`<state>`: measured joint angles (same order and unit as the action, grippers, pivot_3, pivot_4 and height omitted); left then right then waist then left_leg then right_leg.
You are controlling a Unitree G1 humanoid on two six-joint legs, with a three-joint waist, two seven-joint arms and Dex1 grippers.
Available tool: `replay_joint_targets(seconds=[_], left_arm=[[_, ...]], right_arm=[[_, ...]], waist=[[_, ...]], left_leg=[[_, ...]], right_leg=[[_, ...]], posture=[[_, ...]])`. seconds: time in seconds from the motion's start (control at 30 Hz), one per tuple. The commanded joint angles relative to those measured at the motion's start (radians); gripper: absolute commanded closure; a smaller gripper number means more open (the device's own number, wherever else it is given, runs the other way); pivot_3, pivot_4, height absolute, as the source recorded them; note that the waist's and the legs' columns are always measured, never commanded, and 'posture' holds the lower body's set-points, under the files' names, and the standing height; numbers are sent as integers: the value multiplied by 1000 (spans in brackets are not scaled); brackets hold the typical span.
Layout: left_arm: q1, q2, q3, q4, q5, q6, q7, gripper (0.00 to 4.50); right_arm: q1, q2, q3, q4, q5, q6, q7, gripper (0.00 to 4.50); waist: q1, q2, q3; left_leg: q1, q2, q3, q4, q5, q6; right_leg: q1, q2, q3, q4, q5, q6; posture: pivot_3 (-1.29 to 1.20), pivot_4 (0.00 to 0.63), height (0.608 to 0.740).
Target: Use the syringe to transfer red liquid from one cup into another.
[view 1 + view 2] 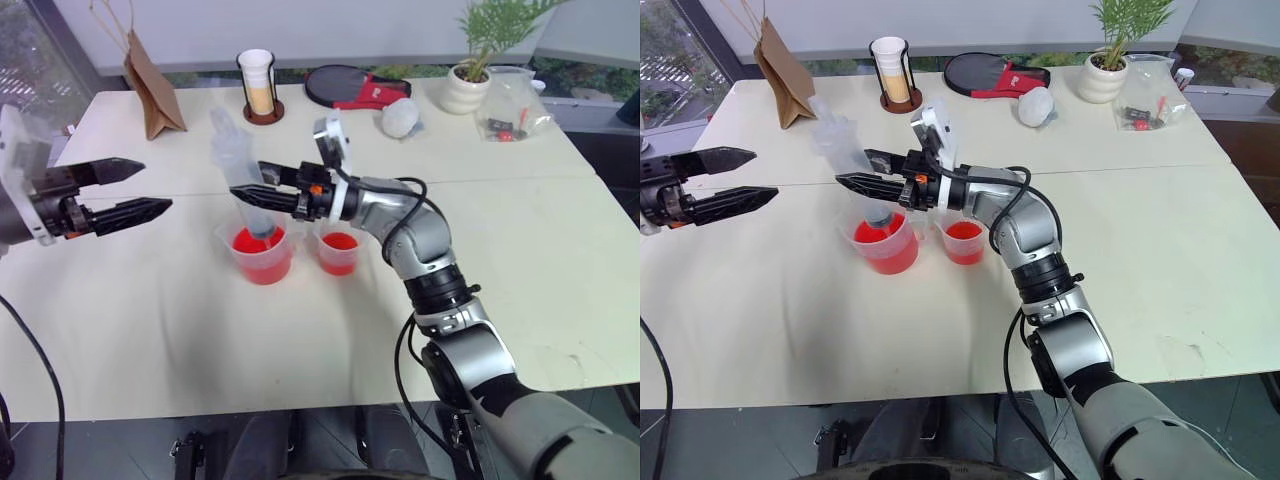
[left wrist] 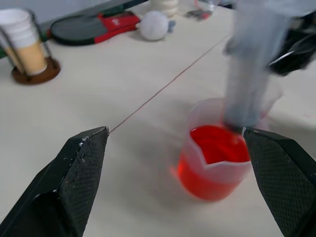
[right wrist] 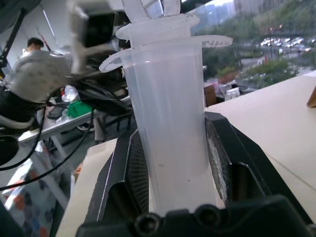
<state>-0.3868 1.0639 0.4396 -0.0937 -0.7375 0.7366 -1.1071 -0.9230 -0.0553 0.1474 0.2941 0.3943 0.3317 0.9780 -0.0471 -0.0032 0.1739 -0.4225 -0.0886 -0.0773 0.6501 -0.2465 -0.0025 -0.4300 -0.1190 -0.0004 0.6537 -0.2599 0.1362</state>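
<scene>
Right gripper jaws clamp the syringe barrel – light, slick plastic – over the larger cup; left gripper jaws gape, empty.

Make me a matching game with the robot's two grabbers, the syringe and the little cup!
Things:
1. left gripper
2. right gripper
3. syringe
4. smaller cup

States:
A. tip down in the larger cup
B. open, holding nothing
C. standing beside the larger cup
D. shut on the syringe

Pairs: 1-B, 2-D, 3-A, 4-C
</scene>
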Motion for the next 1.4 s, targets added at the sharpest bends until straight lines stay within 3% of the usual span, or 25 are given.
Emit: replay_joint_targets(seconds=[0.03, 0.27, 0.57, 0.93, 1.03, 1.27, 1.4], left_arm=[[-33, 25, 33, -35, -26, 8, 10, 0], [-146, 8, -47, 36, 14, -42, 21, 0], [-378, -115, -259, 255, 164, -204, -37, 0], [-504, -258, -327, 390, 238, -292, -77, 0], [-508, -271, -325, 396, 239, -297, -90, 823], [-511, -277, -297, 349, 184, -230, -110, 4425], [-537, -272, -275, 343, 165, -208, -95, 4475]], right_arm=[[-37, 33, 6, 80, -41, -123, 6, 3199], [-44, 51, 6, 200, -90, -229, 14, 3199], [-34, 67, 4, 247, -120, -272, 2, 3199], [-9, 76, 11, 217, -136, -266, -16, 3199], [-6, 77, 9, 215, -138, -264, -22, 3199], [7, 82, 20, 201, -140, -261, -26, 3199], [23, 87, 33, 191, -144, -256, -18, 3199]], waist=[[1, 0, 0], [3, 0, 0], [-2, 0, 0], [-8, 0, 0], [-14, 0, 0], [-22, 0, 0], [-22, 0, 0]], left_leg=[[1, 0, 0, 0, 0, 0], [2, 0, -1, -1, 0, 0], [3, -1, -1, -1, 1, -1], [3, -1, -1, -1, 1, -1], [3, -1, -1, -1, 1, -1], [3, -1, -2, -1, 1, -1], [3, -1, -2, -1, 1, -1]], right_leg=[[1, 0, 0, 0, 0, 0], [2, 0, 0, 0, 0, 0], [2, 1, -1, 0, 0, 0], [2, 1, -1, 1, 0, 0], [3, 1, -1, 1, 0, 0], [2, 1, -1, 2, 0, 0], [2, 1, -1, 5, 0, 0]], posture=[[0, 150, 739], [0, 150, 739], [0, 150, 739], [0, 150, 739], [0, 150, 739], [0, 150, 739], [0, 150, 739]])
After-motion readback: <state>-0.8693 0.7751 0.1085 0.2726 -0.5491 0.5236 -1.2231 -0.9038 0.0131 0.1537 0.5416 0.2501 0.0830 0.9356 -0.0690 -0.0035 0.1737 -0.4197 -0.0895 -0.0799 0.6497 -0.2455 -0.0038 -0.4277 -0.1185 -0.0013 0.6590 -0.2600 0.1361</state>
